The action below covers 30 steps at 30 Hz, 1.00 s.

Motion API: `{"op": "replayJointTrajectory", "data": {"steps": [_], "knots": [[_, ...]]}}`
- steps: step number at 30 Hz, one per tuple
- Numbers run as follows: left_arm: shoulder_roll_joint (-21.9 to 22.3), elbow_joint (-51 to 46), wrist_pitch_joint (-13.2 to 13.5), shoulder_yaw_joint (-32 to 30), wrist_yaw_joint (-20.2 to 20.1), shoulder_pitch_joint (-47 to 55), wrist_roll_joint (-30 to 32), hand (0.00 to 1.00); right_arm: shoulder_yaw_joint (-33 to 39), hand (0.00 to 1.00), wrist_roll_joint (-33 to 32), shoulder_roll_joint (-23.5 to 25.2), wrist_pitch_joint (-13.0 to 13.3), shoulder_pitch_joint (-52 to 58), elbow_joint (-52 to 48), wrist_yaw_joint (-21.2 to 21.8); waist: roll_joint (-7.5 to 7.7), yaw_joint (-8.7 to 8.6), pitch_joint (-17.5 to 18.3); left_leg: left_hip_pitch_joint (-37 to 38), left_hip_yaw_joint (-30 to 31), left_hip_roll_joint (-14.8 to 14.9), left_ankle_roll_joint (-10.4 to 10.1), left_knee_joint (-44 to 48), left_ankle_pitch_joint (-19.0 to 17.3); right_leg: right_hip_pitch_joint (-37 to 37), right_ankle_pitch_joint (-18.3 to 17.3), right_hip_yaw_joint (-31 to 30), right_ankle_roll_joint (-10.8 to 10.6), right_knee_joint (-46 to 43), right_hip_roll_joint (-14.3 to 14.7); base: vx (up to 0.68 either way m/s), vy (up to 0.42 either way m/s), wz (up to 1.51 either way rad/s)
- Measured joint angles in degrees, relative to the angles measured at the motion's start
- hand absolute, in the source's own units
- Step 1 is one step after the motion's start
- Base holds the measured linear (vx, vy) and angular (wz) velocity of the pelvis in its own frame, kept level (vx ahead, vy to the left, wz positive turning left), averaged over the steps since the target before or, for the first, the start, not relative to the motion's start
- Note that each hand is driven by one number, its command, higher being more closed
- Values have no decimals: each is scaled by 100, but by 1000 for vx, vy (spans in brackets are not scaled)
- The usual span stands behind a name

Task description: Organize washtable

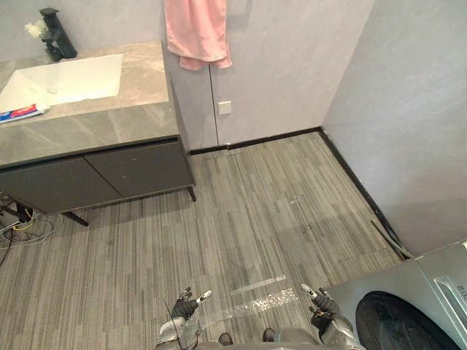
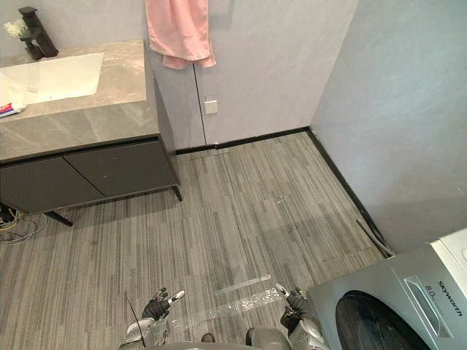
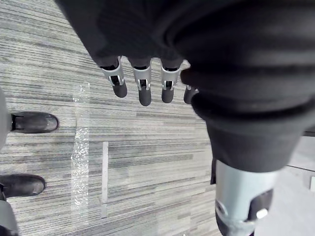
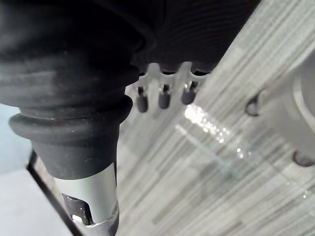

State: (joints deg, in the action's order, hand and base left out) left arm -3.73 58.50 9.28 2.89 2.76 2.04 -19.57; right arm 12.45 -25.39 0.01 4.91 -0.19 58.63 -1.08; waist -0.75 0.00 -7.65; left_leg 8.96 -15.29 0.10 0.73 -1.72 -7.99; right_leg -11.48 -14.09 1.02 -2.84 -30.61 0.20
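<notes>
As both hang, left hand (image 1: pixel 185 304), right hand (image 1: pixel 319 301), slack

text: one brand word | on: washing machine (image 2: pixel 387 286) front panel | toothpaste tube (image 1: pixel 22 112) print: unreadable

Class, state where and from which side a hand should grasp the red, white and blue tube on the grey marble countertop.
Probably pinch the red, white and blue tube across its middle from above: it lies flat beside the white basin, long sides free.
</notes>
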Motion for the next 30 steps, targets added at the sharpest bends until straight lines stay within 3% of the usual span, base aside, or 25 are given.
{"op": "replayJointTrajectory", "data": {"steps": [4,5,7,8,10,11,12,13,14,16,17,19,21,22,24,25,26,28,29,30], "knots": [[-96,-5,10,-19,26,-127,-1,0,-169,0,-103,-50,16,-54,-6,14,27,-73,10,154,6,304,-255,161,-392,-600,234,552,3,893,-123,223,22,-4],[-104,-5,10,-27,55,-131,-1,0,-189,0,-95,-58,15,-38,-36,28,61,-87,26,214,0,435,-439,264,-584,-804,642,685,19,1458,-140,377,-67,-2],[-93,-1,8,-25,71,-130,-1,0,-219,0,-88,-65,8,-10,-50,29,130,-127,41,326,-19,523,-591,379,-717,-931,1087,695,69,1608,-179,541,-137,19],[-97,3,11,-76,93,-84,-1,0,-253,0,12,-107,-7,8,-57,58,92,-213,126,444,50,742,-729,497,-794,-831,1744,889,377,1561,-121,622,-186,33],[-69,21,12,-89,93,-100,-1,0,-253,0,94,-113,-23,-18,-57,119,70,-208,139,187,115,954,-872,1093,-705,-810,1563,1024,530,1404,-24,641,-297,17],[5,21,10,-166,94,-106,-3,0,-255,0,143,-126,-26,-39,-64,141,43,-208,130,-178,157,1102,-867,1989,-559,-676,1377,1060,615,1416,12,534,-321,6],[116,19,9,-336,94,-93,-3,0,-279,0,155,-152,-37,-20,-59,145,-28,-206,104,-425,185,1285,-745,2771,-352,-458,1238,1074,637,1452,67,554,-292,6],[239,21,6,-480,93,-42,-9,0,-386,0,160,-231,-40,19,-71,140,-152,-197,77,-763,259,1541,-537,4029,95,-21,1088,1097,737,1591,157,544,-235,0],[287,18,5,-542,93,17,-17,0,-427,0,159,-278,-42,21,-59,139,-229,-157,51,-1002,307,1762,-446,4940,131,334,1034,1074,810,1701,240,522,-205,-11],[295,5,4,-618,96,40,-80,0,-445,0,160,-321,-35,21,-23,135,-204,-45,21,-1324,316,1970,-415,6150,68,957,991,905,876,1928,311,449,-156,-37],[298,-5,5,-714,95,41,-130,0,-444,0,164,-336,-25,-11,57,132,-86,31,-52,-1528,305,1992,-348,6393,25,1333,968,796,910,2079,257,414,-130,-37],[292,-112,13,-788,97,41,-140,0,-412,0,187,-355,-31,3,77,127,-23,89,-67,-1795,266,1984,-302,6344,-13,1645,888,693,899,2203,163,360,-61,-23],[291,-270,22,-823,96,28,-234,0,-388,0,227,-390,-34,-29,76,122,35,78,-131,-2226,231,1875,-379,5720,-59,1991,578,609,734,2318,-29,303,3,-13],[307,-296,32,-811,95,28,-236,0,-378,0,254,-403,-40,-13,79,118,10,78,-138,-2362,233,1827,-456,5144,-100,2075,511,620,673,2353,-75,207,53,-4],[311,-342,67,-797,93,19,-252,0,-371,0,305,-394,-42,25,71,111,51,68,-153,-2464,258,1358,-492,3014,-73,2255,234,661,464,2403,-327,288,135,4],[320,-342,67,-789,89,21,-265,0,-356,0,311,-401,-42,34,68,110,46,69,-149,-2455,285,1236,-598,2459,4,2307,175,669,411,2405,-378,336,204,12],[334,-348,72,-754,88,36,-323,0,-326,0,335,-414,-42,60,68,107,5,79,-127,-2434,391,1042,-763,1472,162,2426,51,685,288,2436,-427,348,241,10],[305,-354,102,-759,82,112,-445,0,-320,0,348,-394,-43,73,70,106,-70,108,-100,-2490,479,942,-708,788,385,2671,-137,681,73,2471,-441,419,302,0],[228,-348,106,-761,79,141,-506,0,-286,0,351,-362,-42,73,70,106,-19,133,-48,-2467,504,846,-625,880,890,2759,-223,646,-52,2477,-560,474,317,-11],[176,-326,108,-756,74,185,-516,0,-279,0,353,-266,-40,75,71,118,147,128,43,-2464,434,694,-472,1014,1154,2778,-241,606,-91,2455,-753,569,364,-16]]}}
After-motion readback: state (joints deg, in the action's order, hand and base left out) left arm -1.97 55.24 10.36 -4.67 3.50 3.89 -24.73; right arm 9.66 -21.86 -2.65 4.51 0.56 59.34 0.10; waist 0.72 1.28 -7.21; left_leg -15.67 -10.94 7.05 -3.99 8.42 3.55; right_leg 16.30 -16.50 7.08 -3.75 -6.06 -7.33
